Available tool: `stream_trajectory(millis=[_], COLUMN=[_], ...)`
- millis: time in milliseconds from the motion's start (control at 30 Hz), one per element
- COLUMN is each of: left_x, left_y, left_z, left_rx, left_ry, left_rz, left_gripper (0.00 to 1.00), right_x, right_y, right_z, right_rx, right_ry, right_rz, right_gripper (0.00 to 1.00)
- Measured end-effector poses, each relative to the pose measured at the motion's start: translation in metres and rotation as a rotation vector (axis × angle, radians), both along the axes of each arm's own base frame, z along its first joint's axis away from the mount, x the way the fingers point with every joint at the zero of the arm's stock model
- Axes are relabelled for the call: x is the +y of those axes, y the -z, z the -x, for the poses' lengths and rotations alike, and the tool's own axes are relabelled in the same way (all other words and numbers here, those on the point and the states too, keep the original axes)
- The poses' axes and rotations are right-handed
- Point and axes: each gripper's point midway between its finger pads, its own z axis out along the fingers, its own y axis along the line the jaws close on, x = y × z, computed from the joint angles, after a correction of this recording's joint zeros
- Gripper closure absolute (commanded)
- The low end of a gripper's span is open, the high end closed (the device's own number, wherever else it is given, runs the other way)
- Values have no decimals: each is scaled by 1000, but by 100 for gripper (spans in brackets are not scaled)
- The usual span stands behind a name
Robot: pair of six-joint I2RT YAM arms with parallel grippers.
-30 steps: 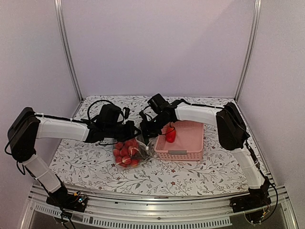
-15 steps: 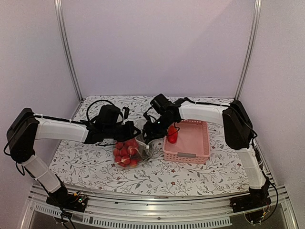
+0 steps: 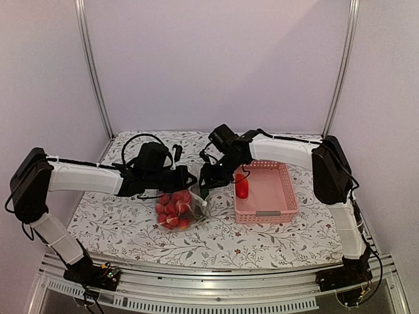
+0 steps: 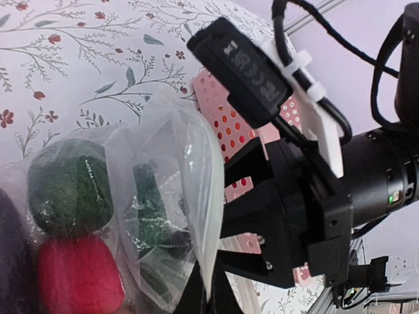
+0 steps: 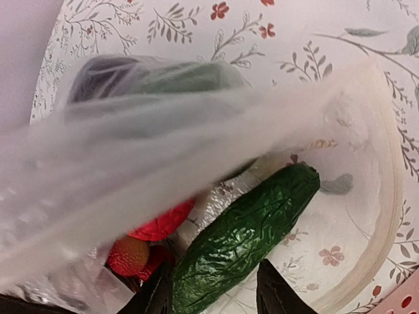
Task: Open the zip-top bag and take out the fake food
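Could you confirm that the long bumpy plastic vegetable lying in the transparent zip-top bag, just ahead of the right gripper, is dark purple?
Not quite: the long bumpy plastic vegetable is green, a cucumber, not dark purple. The right wrist view shows it lying in the transparent zip-top bag, just ahead of the right gripper.

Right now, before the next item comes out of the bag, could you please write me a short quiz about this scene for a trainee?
1. True or false: the pink basket is empty.
2. In the right wrist view, what lies between the fingers of the right gripper? A) cucumber B) eggplant C) berry cluster
3. Which gripper pinches the film of the zip-top bag?

Key: 1 false, a red piece lies in it; 2 A, the green cucumber; 3 the left gripper.
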Motion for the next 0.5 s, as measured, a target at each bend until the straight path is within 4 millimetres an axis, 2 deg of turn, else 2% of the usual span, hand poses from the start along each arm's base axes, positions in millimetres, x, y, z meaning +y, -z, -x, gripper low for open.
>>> stream_trajectory(millis=[100,200,333,500], left_x=[0,0,1,1], left_y=[2,5,6,5], left_z=[-1,-1,-3,-3], left_rx=[1,5,4,5], left_ry=[-3,-7,-16,-23], left_rz=[-4,-10,-12,-7], left_gripper=[100,100,100,100], right_x=[13,19,19,7], right_y=[-14,-15,8,36], right_z=[-10,-15,-18,-9], right_rx=[-19,-14,9,45], right_ry=[19,40,64,87], right_rz=[-45,-61,-22,38], right_gripper=[56,55,54,50])
